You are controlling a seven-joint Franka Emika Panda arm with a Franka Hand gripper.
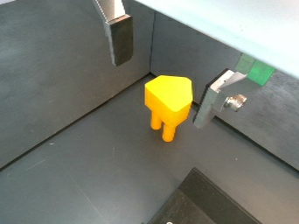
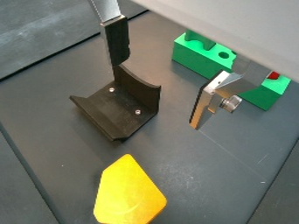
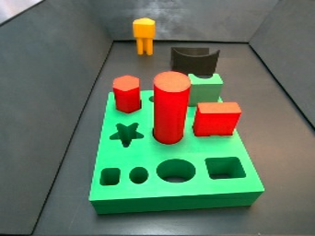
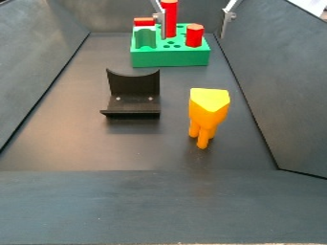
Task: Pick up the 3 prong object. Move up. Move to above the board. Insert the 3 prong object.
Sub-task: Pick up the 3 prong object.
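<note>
You have the gripper [image 1: 163,66] spread wide and empty, above the floor beside the orange piece [image 1: 167,103], which stands on its prongs apart from both fingers. Only a side view shows you the green board [image 3: 172,171] whole: three red pegs, namely a cylinder [image 3: 170,107], a hexagon [image 3: 127,93] and a block [image 3: 218,118]. One dark curved block [image 2: 117,107] lies between piece and board.

Lab test rig: grey-walled bin [image 4: 52,67], peg board [image 3: 147,147], robot hand [image 1: 163,61] overhead.
</note>
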